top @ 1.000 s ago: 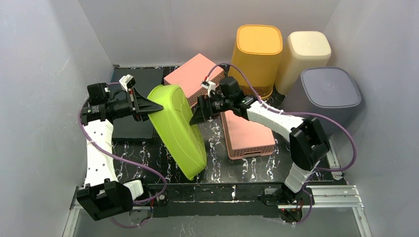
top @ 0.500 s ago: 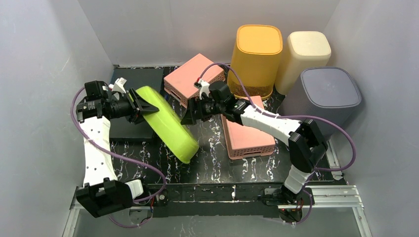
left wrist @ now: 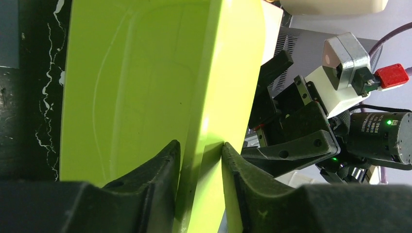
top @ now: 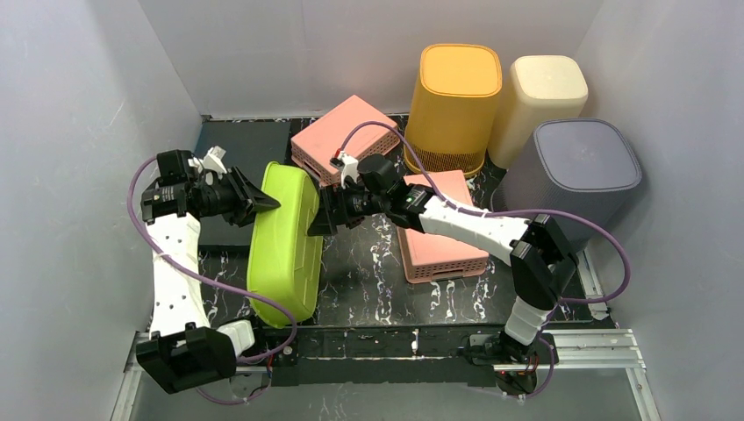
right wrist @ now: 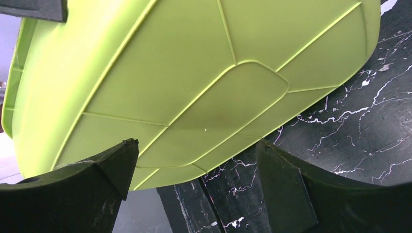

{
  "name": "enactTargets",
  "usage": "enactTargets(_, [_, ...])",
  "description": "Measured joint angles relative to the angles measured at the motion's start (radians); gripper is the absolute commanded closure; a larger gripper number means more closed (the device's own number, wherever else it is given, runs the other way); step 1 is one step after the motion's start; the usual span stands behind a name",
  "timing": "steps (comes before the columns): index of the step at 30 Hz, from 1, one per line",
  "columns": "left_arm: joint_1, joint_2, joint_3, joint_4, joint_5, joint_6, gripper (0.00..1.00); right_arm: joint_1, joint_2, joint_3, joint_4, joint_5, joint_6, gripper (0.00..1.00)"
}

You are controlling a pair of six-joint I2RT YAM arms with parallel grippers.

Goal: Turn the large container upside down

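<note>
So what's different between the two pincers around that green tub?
The left pincer is clamped on the rim of the green tub; the right pincer gapes wide, gripping nothing. The left pincer reaches from the tub's open side; the right pincer faces its ribbed underside. Both are black, two-fingered, and right at the tub.

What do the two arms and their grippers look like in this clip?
The left arm and right arm have white links, black joints and looping purple cables. The left gripper and right gripper have black, wedge-shaped fingers. The right wrist carries a white camera housing with a red connector.
</note>
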Motion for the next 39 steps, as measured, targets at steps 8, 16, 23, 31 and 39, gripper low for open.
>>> enactTargets(8, [-0.001, -0.021, -0.051, 0.052, 0.029, -0.023, 1.00, 0.011, 0.000, -0.029, 0.021, 0.005, 0.020, 0.01])
enactTargets(16, [-0.002, -0.018, -0.081, 0.108, 0.154, -0.029, 1.00, 0.014, -0.019, -0.052, 0.020, 0.058, 0.025, 0.01])
enactTargets(23, [-0.004, -0.031, -0.126, 0.192, 0.316, -0.124, 1.00, 0.000, -0.231, -0.208, -0.034, 0.283, 0.025, 0.01])
enactTargets(31, [-0.239, -0.073, -0.196, 0.491, 0.296, -0.409, 1.00, -0.045, -0.472, -0.277, -0.069, 0.543, 0.014, 0.01])
enactTargets(39, [-0.537, 0.019, -0.229, 0.925, 0.226, -0.725, 1.00, -0.077, -0.623, -0.279, -0.186, 0.772, -0.024, 0.01])
